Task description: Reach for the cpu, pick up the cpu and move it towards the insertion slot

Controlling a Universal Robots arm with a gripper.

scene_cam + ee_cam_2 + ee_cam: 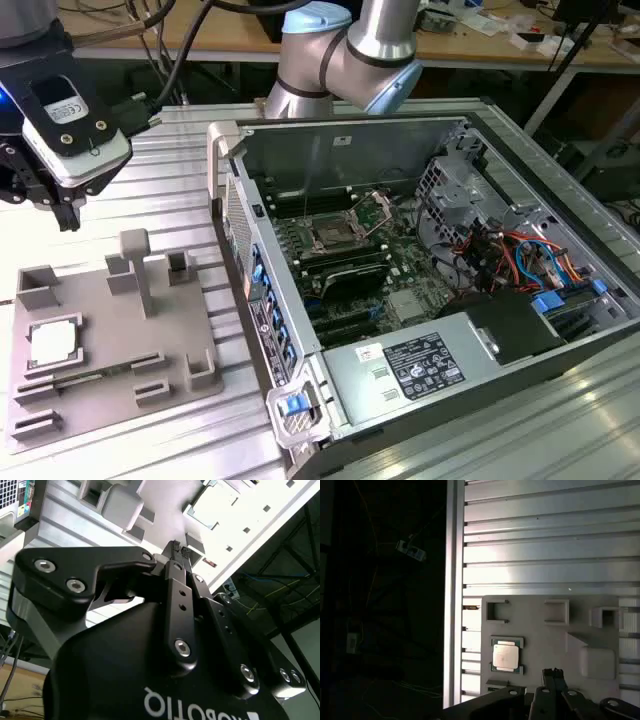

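Cpu (52,342) lies on the grey tray (100,322), not picked up yet. The gripper (68,215) hangs over the tray, pinched closed and empty, well apart from the insertion slot (330,237)

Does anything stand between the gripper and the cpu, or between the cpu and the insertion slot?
Nothing visible lies between the gripper and the cpu, uncovered in its grey tray. Toward the insertion slot, the tray's raised posts and the open computer case's near wall stand in between.
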